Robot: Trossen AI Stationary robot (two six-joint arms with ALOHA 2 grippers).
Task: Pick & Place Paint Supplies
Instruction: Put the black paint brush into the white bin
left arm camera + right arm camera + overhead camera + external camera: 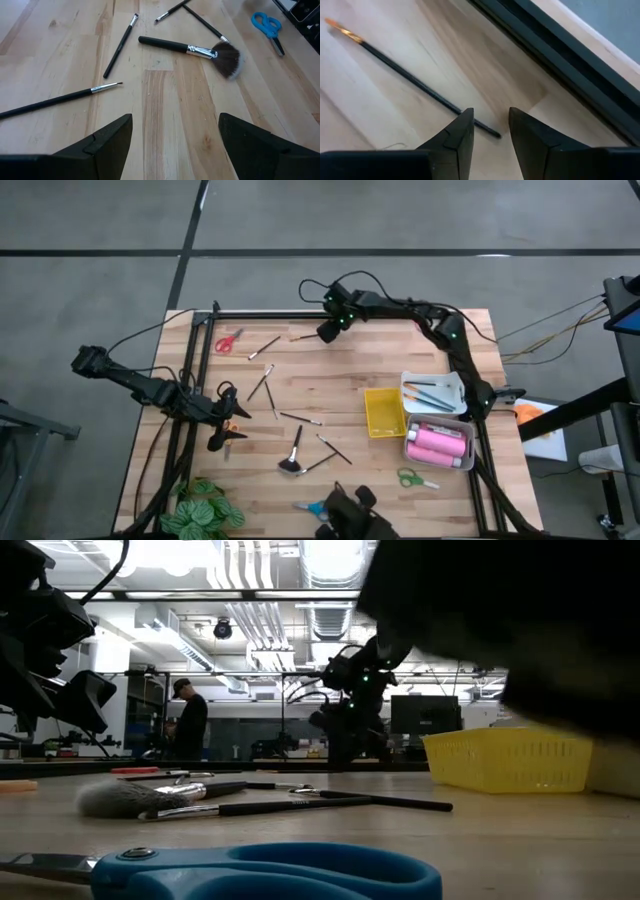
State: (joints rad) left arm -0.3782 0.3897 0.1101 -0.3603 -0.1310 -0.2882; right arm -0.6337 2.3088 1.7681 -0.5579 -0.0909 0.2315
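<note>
We see the wood table (380,370) w/ both arms over it. Yellow tray (383,412) sits right of centre; white tray (433,392) just beside it holds a few brushes, and another white bin (440,445) below holds the pink paint bottles (437,444). Left gripper (222,435) hangs at the table's left edge, fingers spread wide, nothing btwn them. Right gripper (489,131) is at the far edge by the black frame rail, fingers partly open, straddling the end of a thin black brush (410,77) w/ orange tip; can't tell if they touch it. Fluffy black brush (200,51) lies mid-table near front w/ thin brushes around it. Red scissors (229,341) far left, green scissors (415,478) front right, blue scissors (267,27) front centre.
</note>
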